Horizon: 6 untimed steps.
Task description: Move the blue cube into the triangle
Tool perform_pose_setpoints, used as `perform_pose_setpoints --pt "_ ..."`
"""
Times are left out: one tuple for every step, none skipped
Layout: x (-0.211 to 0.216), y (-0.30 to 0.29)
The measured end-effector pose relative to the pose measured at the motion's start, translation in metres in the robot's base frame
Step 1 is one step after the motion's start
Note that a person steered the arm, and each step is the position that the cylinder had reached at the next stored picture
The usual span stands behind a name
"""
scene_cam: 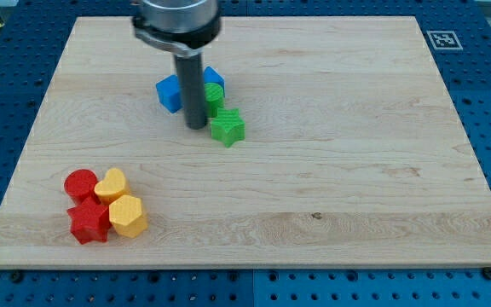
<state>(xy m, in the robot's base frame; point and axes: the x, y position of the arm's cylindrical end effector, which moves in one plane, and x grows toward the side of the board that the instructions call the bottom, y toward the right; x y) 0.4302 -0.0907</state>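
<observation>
The blue cube (170, 93) lies on the wooden board (331, 170) in the upper left part of the view. My tip (196, 127) stands just right of and slightly below the cube, close to it; I cannot tell whether they touch. A second blue block (215, 78) lies right of the rod, partly hidden by it, so its shape is unclear. A green block (216, 95) sits just below that one, also partly hidden. A green star (228, 128) lies right next to my tip on its right.
A cluster lies at the lower left: a red cylinder (81, 182), a yellow heart (112, 183), a red star (89, 222) and a yellow hexagon (128, 215). A marker tag (442, 39) sits beyond the board's top right corner.
</observation>
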Motion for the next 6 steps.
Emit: perform_pose_setpoints --pt "-0.009 -0.043" --pt "-0.055 -0.034" --pt "-0.085 -0.025" --pt "-0.087 -0.034" --pt "-0.094 -0.055" --pt "-0.112 -0.033"
